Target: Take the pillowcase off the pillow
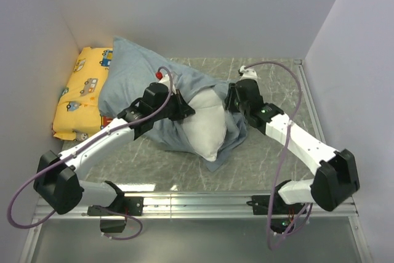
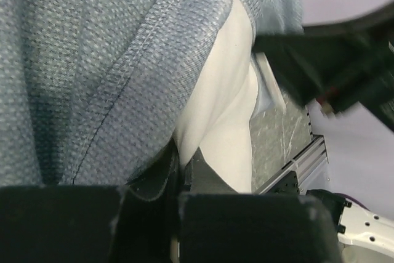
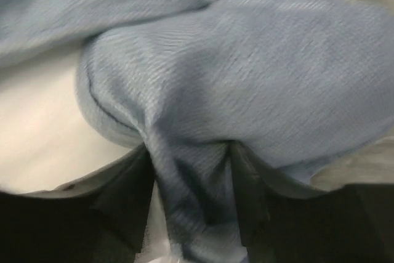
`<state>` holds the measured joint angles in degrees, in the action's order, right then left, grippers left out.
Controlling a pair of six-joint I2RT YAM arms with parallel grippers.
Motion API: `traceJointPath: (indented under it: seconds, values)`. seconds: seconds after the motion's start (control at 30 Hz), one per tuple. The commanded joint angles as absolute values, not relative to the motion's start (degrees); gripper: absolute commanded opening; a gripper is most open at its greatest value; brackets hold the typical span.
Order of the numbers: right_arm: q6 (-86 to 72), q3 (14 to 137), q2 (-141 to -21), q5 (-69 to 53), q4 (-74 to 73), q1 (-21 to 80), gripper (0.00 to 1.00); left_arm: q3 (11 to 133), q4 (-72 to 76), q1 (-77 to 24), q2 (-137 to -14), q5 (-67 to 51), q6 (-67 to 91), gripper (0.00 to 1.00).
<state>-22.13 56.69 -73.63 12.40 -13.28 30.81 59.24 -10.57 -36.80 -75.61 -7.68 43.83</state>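
1. A grey, marble-patterned desk [image 1: 271,164] is carrying everything. An aluminium rail [image 1: 203,200] is running along its near edge, where both arm bases are sitting.
2. Plain pale walls [image 1: 215,4] are closing the desk in at the back and on both sides (a tight booth, really).
3. A yellow cushion [image 1: 83,100] printed with cartoon vehicles is lying in the far left corner, against the left wall.
4. The pillowcase [image 1: 132,78] is stretching from that corner toward the middle of the desk. It is showing its blue-grey side and overlapping the cushion's right edge.
5. The pillow [image 1: 206,124] is poking out of the pillowcase's opening between the two arms. Its white corner is pointing toward the near edge, and the fabric is bunching around it on both sides.
6. The left end effector [image 1: 180,108] is closed. It is pinching the stitched hem of the pillowcase at the left of the opening, and the hem is running down between its dark fingers [image 2: 246,226] in the wrist view.
7. The right end effector [image 1: 234,98] is closing on a gathered fold of the pillowcase just right of the pillow. The fold is filling the gap between its fingers [image 3: 246,180].
8. Purple-grey cables [image 1: 18,204] are looping off both arms, and the arms themselves are hiding part of the fabric from above.
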Motion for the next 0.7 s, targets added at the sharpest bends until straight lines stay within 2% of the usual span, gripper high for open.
traceJointPath:
  seconds: [0.0, 0.1, 0.17, 0.3, 0.47, 0.5, 0.63, 0.67]
  values:
    - [-22.1, 62.1, -77.4, 22.5, -16.3, 27.2, 0.37, 58.5, -12.7, -36.8, -69.1, -4.2, 42.1, 0.0]
    - [-24.3, 64.2, -79.4, 21.3, -16.1, 21.7, 0.18, 56.5, -14.6, -37.3, -65.1, -4.0, 41.2, 0.0]
    - [-25.8, 64.1, -80.8, 20.0, -14.9, 17.2, 0.11, 54.9, -16.5, -37.3, -61.3, -3.2, 40.6, 0.0]
    - [-28.5, 61.7, -85.2, 13.2, -11.1, 10.7, 0.09, 53.3, -19.3, -37.3, -54.9, -1.9, 40.1, 0.0]
    - [-32.1, 57.3, -89.6, 2.1, -3.3, 9.2, 0.06, 54.1, -18.8, -37.4, -51.5, -1.6, 41.2, 0.0]
    - [-32.7, 54.4, -89.7, 0.9, -1.3, 9.3, 0.09, 54.3, -18.2, -37.4, -51.5, -1.6, 41.3, 0.0]
    - [-33.4, 53.6, -92.5, -5.7, 1.7, 9.1, 0.1, 58.0, -14.9, -37.3, -54.0, -1.2, 41.7, 0.0]
    - [-33.8, 53.4, -92.0, -7.7, 2.5, 9.1, 0.19, 60.3, -14.1, -37.4, -55.7, -0.9, 42.2, 0.0]
